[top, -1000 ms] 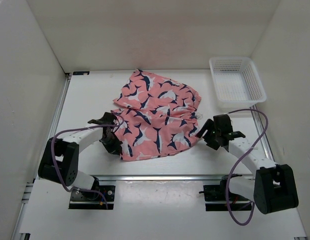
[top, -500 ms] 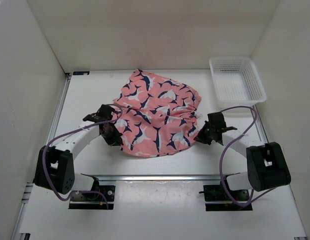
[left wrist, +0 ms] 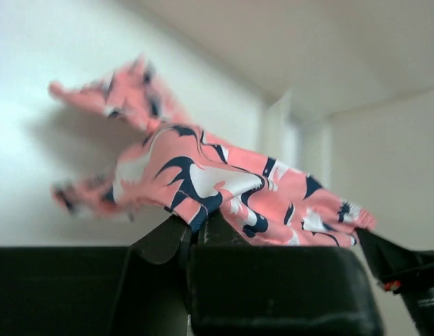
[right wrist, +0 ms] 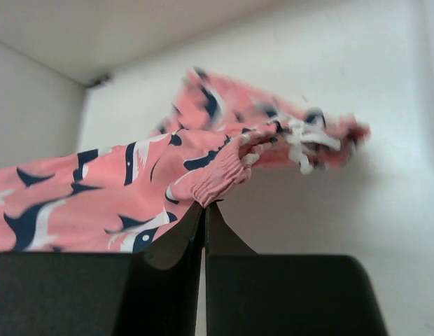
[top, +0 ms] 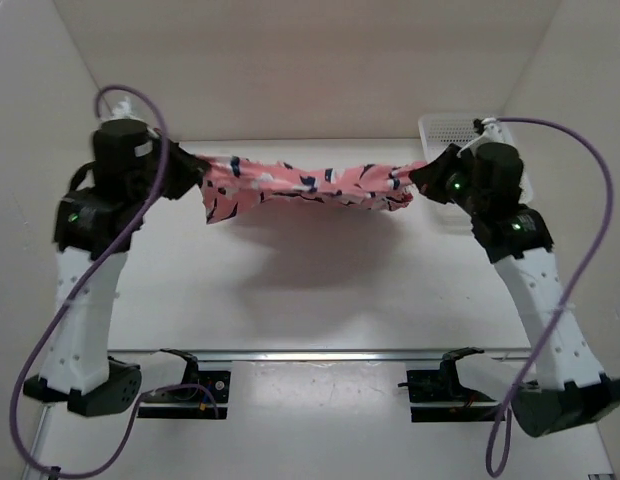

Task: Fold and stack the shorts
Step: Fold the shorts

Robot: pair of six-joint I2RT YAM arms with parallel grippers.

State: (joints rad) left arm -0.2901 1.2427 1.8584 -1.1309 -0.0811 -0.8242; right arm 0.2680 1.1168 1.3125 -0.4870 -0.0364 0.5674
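Observation:
The coral-pink shorts (top: 305, 183) with navy-and-white sharks hang stretched in the air between both raised arms, well above the table. My left gripper (top: 193, 166) is shut on the cloth's left end; in the left wrist view the fabric (left wrist: 224, 185) spills out from between the closed fingertips (left wrist: 194, 225). My right gripper (top: 422, 175) is shut on the right end, pinching the gathered waistband (right wrist: 220, 175) with its white drawstring (right wrist: 301, 143) dangling past the tips (right wrist: 205, 206).
A white mesh basket (top: 470, 135) stands at the back right corner, partly hidden behind the right arm. White walls close in the back and both sides. The shorts' shadow (top: 300, 255) falls on the white table.
Both arms have risen from the table and pulled apart, lifting the shorts off the surface and stretching them into a band. The right gripper closed on the waistband.

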